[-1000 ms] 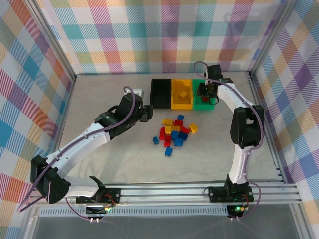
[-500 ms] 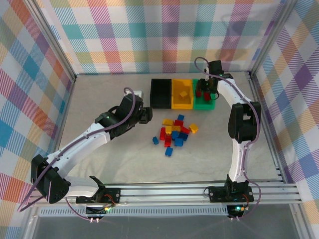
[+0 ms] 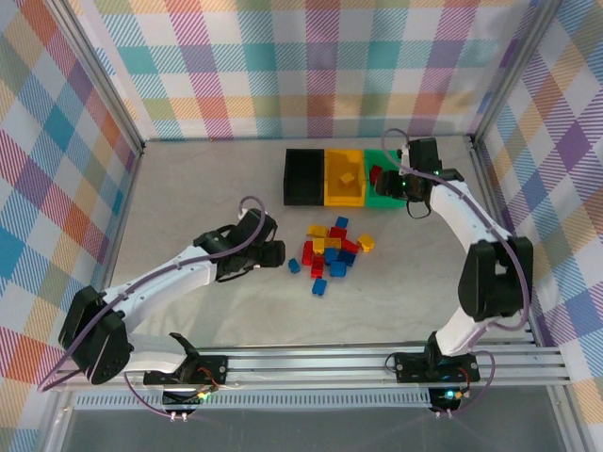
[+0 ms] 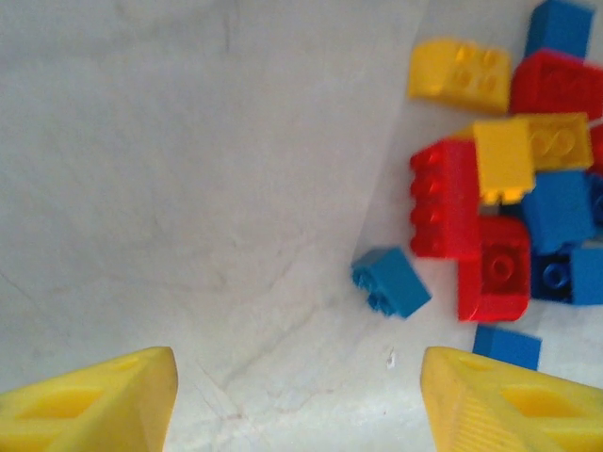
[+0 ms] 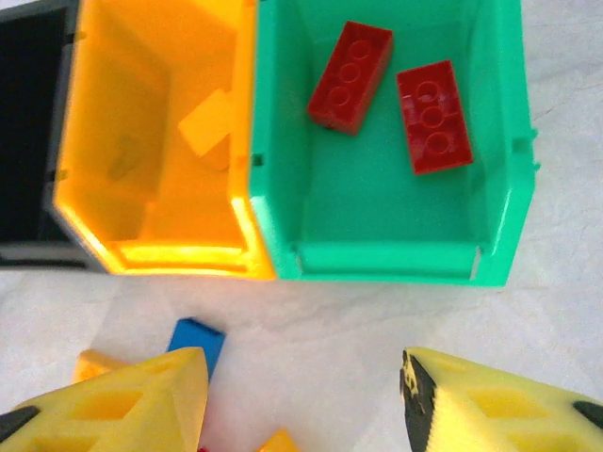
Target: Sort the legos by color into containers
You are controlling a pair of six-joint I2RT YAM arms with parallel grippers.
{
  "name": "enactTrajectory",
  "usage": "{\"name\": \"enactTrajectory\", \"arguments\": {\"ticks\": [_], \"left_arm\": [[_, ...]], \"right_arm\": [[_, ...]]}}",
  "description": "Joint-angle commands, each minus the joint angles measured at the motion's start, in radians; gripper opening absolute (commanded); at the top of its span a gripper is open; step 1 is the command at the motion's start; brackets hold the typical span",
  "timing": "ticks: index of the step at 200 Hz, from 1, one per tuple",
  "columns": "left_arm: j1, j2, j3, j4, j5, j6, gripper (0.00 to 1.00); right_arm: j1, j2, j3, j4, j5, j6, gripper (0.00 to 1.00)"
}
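Two red rectangular plastic bricks (image 5: 349, 75) now lie flat inside the green open-top plastic bin (image 5: 386, 259). A second ago the right pincer (image 5: 301, 391) hung over that bin. It has since drawn back to the near side of the green bin, spread, with nothing between its jaws, so one red piece looks delivered. The loose pile of red, yellow and blue bricks (image 3: 330, 250) sits on the surface (image 3: 188, 188) in front of the yellow and black bins. The left pincer (image 4: 297, 400), also spread and empty, has dropped to the pile's edge farthest from the green bin. A small blue brick (image 4: 390, 281) lies just ahead of it, and I judge that its likely next pick, bound for the black plastic bin (image 3: 303, 176) two places from the green bin.
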Motion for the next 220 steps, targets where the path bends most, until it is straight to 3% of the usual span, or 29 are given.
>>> {"name": "enactTrajectory", "arguments": {"ticks": [1,46,123,159,185,220], "left_arm": [[-0.045,0.047,-0.016,0.027,0.044,-0.079,0.72],[-0.093,0.173,0.023,0.08,0.048,-0.135,0.74],[-0.092,0.361,0.14,0.079,0.102,-0.077,0.78],[-0.093,0.412,0.164,0.066,0.091,-0.079,0.68],[-0.094,0.433,0.175,0.057,0.073,-0.081,0.54],[-0.091,0.449,0.185,0.049,0.049,-0.075,0.54]], "right_arm": [[0.051,-0.063,-0.068,0.032,-0.022,0.049,0.57],[0.103,-0.177,-0.191,0.015,-0.018,0.102,0.57],[0.107,-0.311,-0.312,-0.039,0.013,0.12,0.59],[0.107,-0.325,-0.316,-0.045,0.02,0.117,0.59],[0.107,-0.334,-0.316,-0.05,0.026,0.114,0.59],[0.108,-0.348,-0.321,-0.058,0.03,0.113,0.59]]}}
